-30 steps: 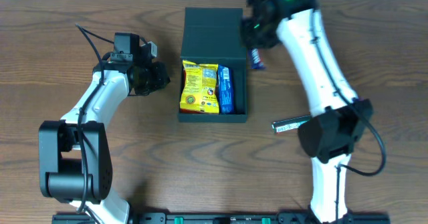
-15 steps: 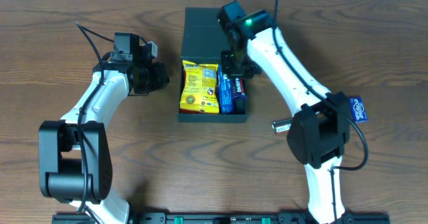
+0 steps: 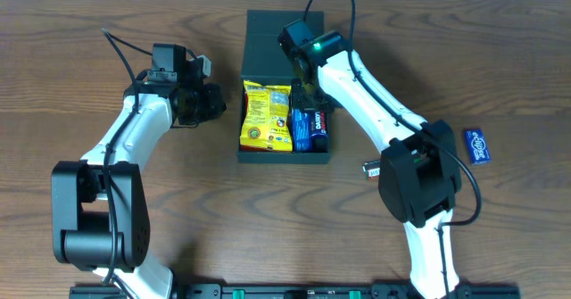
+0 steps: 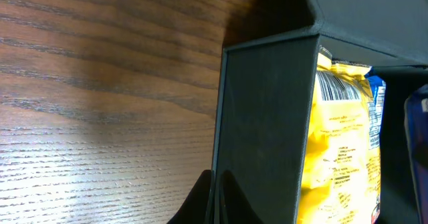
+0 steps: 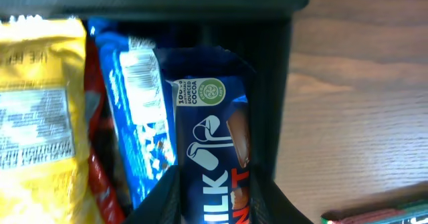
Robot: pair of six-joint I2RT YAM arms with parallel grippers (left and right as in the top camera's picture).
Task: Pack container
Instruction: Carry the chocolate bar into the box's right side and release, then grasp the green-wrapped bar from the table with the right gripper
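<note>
The wooden table (image 3: 500, 67) is filling the overhead view, and the two arms are reaching in from the lower edge toward the upper middle of the frame. The container (image 3: 284, 31), a dark teal-green box, is sitting in the upper centre with its flap lid lying open toward the top edge. The right arm is bending over the box, and the right gripper (image 5: 215, 197) is hanging inside its right-hand side, its fingers (image 5: 160, 200) closing on the two long edges of a dark blue chocolate bar (image 5: 212, 144) and pinching it between them. The left arm is stretching in from the left, and the left gripper (image 4: 215, 197) is waiting just beside the box's left wall, its fingers pressing together with only a thin seam showing between them. Inside the box, a yellow packet (image 3: 266, 116) is taking up the left half, and a lighter blue packet (image 3: 299, 138) is lying between it and the chocolate bar. Out on the table at the right of the frame, a small blue packet (image 3: 476, 145) is lying well apart from the box, and a slim pale wrapper (image 3: 372, 167) is lying beside the right arm, lower right of the box.
</note>
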